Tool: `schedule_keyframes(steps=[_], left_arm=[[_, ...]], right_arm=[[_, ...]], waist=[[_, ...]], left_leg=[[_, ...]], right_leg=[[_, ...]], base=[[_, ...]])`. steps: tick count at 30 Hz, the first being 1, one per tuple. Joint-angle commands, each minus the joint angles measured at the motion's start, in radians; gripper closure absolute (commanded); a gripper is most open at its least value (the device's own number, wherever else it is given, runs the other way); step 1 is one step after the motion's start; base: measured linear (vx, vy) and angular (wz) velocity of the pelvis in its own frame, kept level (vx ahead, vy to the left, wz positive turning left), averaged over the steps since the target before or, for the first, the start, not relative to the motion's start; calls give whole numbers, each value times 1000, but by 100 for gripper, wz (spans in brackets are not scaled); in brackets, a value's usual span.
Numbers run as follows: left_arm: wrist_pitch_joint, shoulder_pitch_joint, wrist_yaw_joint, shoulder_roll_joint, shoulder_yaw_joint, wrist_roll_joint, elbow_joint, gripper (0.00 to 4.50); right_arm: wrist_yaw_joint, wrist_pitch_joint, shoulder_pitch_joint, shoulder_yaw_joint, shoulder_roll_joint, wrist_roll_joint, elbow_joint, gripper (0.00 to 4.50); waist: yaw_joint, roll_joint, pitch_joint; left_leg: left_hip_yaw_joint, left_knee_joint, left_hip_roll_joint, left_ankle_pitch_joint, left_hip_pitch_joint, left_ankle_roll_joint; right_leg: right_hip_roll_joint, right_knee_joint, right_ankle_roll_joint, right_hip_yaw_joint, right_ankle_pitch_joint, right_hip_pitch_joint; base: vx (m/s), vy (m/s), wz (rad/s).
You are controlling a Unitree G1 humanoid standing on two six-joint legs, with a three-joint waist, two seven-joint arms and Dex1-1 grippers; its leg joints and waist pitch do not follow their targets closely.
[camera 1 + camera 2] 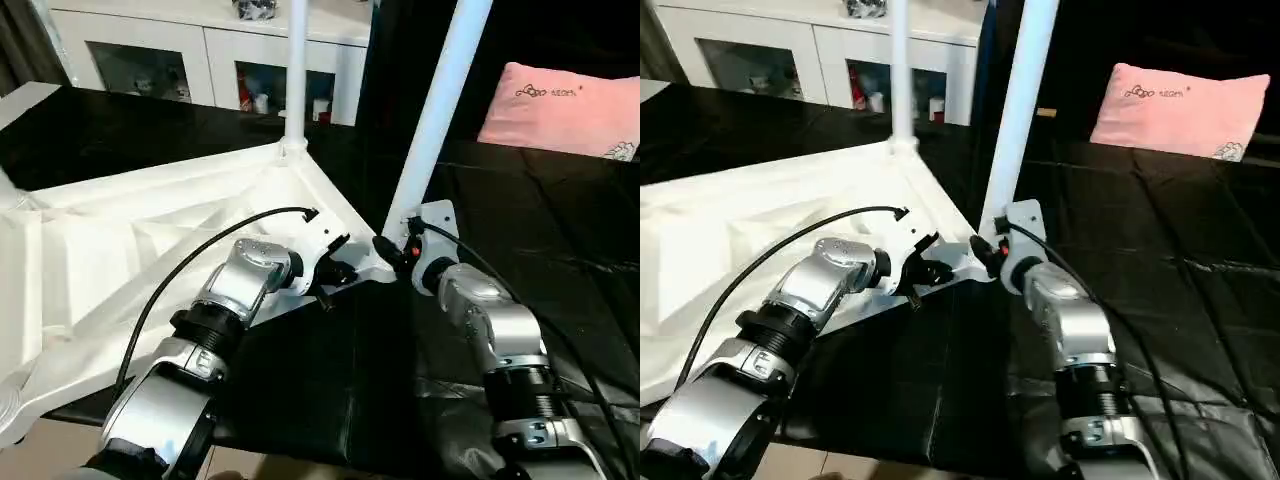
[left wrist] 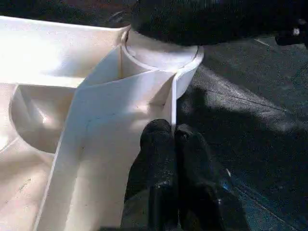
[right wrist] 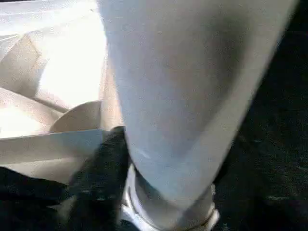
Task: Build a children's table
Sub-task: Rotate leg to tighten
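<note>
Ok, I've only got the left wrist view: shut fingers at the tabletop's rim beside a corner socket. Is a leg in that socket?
Observer: Yes, the near leg stands in it and runs out of the top of the left eye view.
Operator: Where's the right gripper?
Observer: The right gripper is closed around that leg's base, low down by the tabletop.
Operator: Any other legs fitted?
Observer: Two, the far leg, upright at the tabletop's far corner, and another at its left corner.
</note>
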Motion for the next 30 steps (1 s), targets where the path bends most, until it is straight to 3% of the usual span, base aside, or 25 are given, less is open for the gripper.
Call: schedule_keyframes(steps=[1,6,9,12,14,17,19,21,22,23,24,27,28,30], left_arm=[[-25,-33,-20,-44,-16,-40,-55,450],[-73,-25,-43,-10,-26,-17,-48,450],[-110,-25,-64,7,-29,-15,-34,450],[-160,-30,-26,19,-34,13,-5,450],[-169,-25,-26,27,-36,18,0,450],[-177,-17,-36,35,-36,14,-5,450],[-192,-8,-45,42,-40,13,-11,450],[-205,-1,-53,48,-43,11,-15,450],[-220,4,-61,54,-47,9,-16,450],[-228,7,-65,57,-48,8,-16,450],[-235,10,-67,59,-50,7,-18,450],[-243,14,-63,60,-42,2,-29,450],[-238,15,-74,60,-33,-14,-42,450],[-215,17,-91,59,-18,-41,-68,423]], right_arm=[[55,22,22,90,41,24,-5,165],[90,38,60,74,16,65,-72,133],[106,-14,100,105,-37,12,-96,90],[141,-82,158,72,-74,27,-126,49],[144,-90,197,17,-86,63,-162,46],[187,-104,246,-12,-131,88,-209,5],[215,-84,278,-35,-158,118,-243,1],[260,-78,303,-40,-186,142,-269,1],[302,-91,324,-38,-212,156,-286,1],[320,-96,333,-39,-223,163,-293,1],[334,-102,339,-43,-228,172,-298,1],[351,-96,340,-59,-233,208,-310,1],[360,-87,338,-62,-235,230,-316,1],[370,-71,334,-58,-234,249,-317,0]], waist=[[7,12,-68],[12,14,-68],[14,23,-68],[19,16,-67],[23,13,-65],[27,10,-64],[32,8,-63],[37,4,-63],[37,-7,-62],[40,-4,-62],[39,-12,-62],[40,-6,-62],[40,-22,-60],[43,-16,-62]], left_leg=[[-11,-60,25,-149,3,36],[-12,-62,27,-150,3,38],[-12,-62,27,-161,4,32],[-10,-60,24,-163,0,38],[-10,-60,25,-167,1,48],[-10,-61,27,-168,2,52],[-10,-61,27,-162,0,58],[-8,-59,24,-156,-1,66],[-7,-58,22,-152,-3,71],[-7,-57,23,-152,-2,74],[-6,-57,24,-144,-4,80],[-7,-58,24,-146,-2,78],[-7,-57,23,-141,-5,81],[-7,-58,27,-127,-4,81]], right_leg=[[-92,-89,-145,63,-222,64],[-92,-88,-142,64,-203,66],[-92,-88,-146,64,-200,65],[-93,-92,-134,64,-223,68],[-92,-94,-123,63,-250,66],[-92,-97,-115,62,-264,64],[-93,-95,-112,63,-262,65],[-93,-98,-102,62,-278,64],[-92,-100,-90,60,-298,65],[-93,-100,-86,60,-305,65],[-93,-100,-78,61,-307,63],[-94,-102,-76,58,-328,59],[-94,-100,-70,57,-340,59],[-96,-99,-74,59,-334,56]], base=[[0,0,0],[0,0,0],[0,0,0],[0,0,0],[0,0,0],[0,0,0],[0,0,0],[0,0,0],[0,0,0],[0,0,0],[0,0,0],[0,0,0],[0,0,0],[0,0,0]])
